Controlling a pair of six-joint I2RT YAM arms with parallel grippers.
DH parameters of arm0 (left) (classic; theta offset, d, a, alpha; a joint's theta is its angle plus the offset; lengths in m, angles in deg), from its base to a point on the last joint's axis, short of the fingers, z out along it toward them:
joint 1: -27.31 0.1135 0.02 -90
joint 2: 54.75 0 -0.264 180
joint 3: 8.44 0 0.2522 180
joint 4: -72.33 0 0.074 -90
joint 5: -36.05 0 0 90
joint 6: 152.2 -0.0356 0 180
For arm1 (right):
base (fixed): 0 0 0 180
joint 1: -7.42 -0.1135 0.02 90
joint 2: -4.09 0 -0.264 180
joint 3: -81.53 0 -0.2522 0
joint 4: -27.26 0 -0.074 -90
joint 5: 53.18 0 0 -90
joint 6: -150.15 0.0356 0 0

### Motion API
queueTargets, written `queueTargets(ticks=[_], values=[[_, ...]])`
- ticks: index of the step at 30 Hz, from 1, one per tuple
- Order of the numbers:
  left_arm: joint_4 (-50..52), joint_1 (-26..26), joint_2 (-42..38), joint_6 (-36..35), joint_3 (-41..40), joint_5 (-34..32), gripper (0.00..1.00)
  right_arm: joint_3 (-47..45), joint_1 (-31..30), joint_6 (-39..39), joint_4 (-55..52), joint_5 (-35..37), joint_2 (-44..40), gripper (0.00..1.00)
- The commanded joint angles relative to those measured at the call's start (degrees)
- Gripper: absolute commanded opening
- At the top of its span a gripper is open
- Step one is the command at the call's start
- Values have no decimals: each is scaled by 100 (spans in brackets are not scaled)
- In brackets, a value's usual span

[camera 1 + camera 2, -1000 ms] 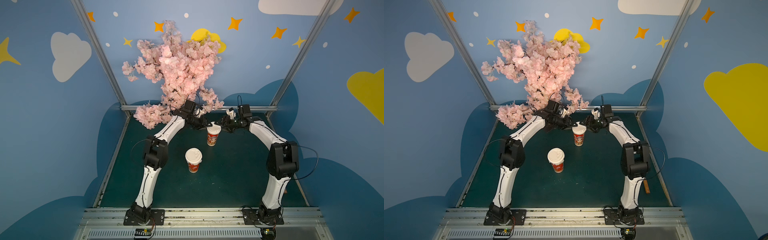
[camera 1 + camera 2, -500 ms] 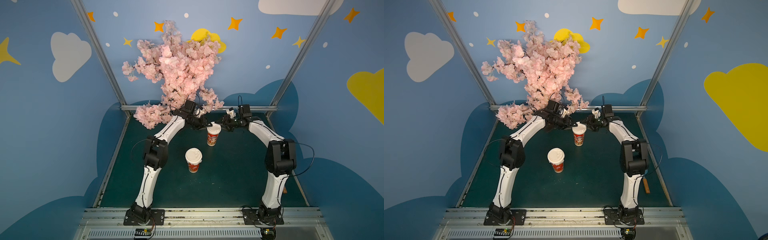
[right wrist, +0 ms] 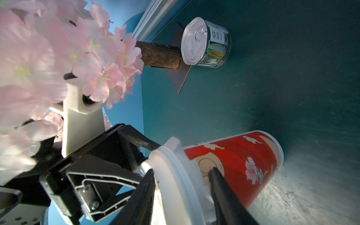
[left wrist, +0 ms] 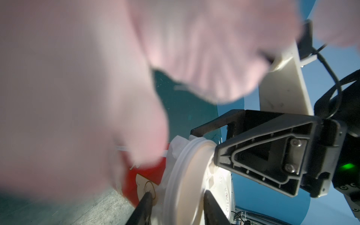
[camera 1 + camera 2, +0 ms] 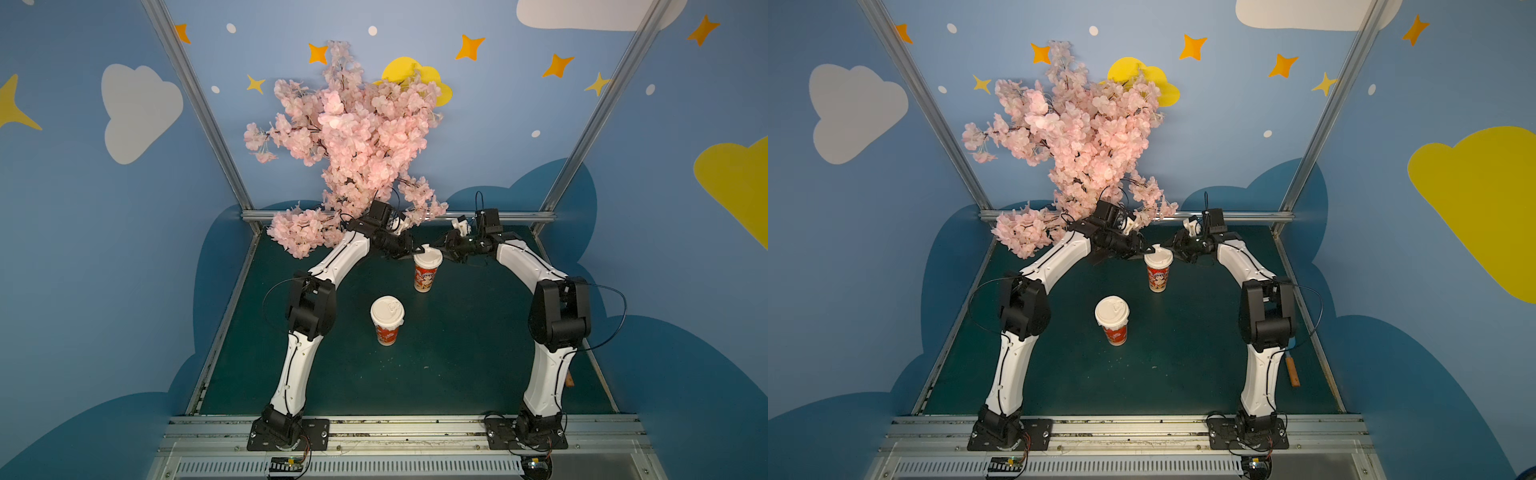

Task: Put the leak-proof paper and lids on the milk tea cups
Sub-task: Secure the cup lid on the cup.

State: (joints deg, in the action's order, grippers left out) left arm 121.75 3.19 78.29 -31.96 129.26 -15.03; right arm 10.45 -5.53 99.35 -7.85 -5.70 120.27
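Two red-print milk tea cups stand on the green table, both under white domed lids. The near cup (image 5: 387, 322) stands alone. At the far cup (image 5: 427, 274) both grippers meet at the top. My left gripper (image 4: 179, 206) is shut across the lid's rim (image 4: 187, 171), one finger on the lid top and one on the cup wall. My right gripper (image 3: 182, 189) clamps the opposite side the same way. Crinkled leak-proof paper (image 4: 176, 145) sticks out from under this lid, and it also shows as paper (image 3: 203, 196) in the right wrist view.
A pink blossom tree (image 5: 353, 145) overhangs the far table and blurs most of the left wrist view. Its brown trunk (image 3: 159, 55) and a small can (image 3: 206, 41) stand behind the far cup. A wooden-handled tool (image 5: 1292, 372) lies at the table's right edge.
My right gripper's jaws have drawn in onto the far cup's lid and its elbow has shifted slightly. The left arm and both cups have not moved.
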Motion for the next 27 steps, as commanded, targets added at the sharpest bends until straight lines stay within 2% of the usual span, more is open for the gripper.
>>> queueTargets(ticks=[1, 4, 14, 19, 22, 27], values=[[591, -78, 345, -90, -63, -183, 42, -180, 34, -27, -954, 623, 476, 45], [618, -82, 355, -97, -72, -192, 42, -228, 32, -50, -926, 603, 437, 46], [591, -75, 312, -63, -67, -213, 42, 55, 124, -264, -530, 135, -247, 62], [583, -76, 302, -61, -67, -227, 42, -76, 171, -285, -453, -32, -527, 66], [565, -79, 309, -44, -63, -227, 42, -258, 178, -290, -420, -96, -646, 65], [565, -84, 303, -38, -63, -227, 42, -648, 211, -276, -280, -134, -685, 55]])
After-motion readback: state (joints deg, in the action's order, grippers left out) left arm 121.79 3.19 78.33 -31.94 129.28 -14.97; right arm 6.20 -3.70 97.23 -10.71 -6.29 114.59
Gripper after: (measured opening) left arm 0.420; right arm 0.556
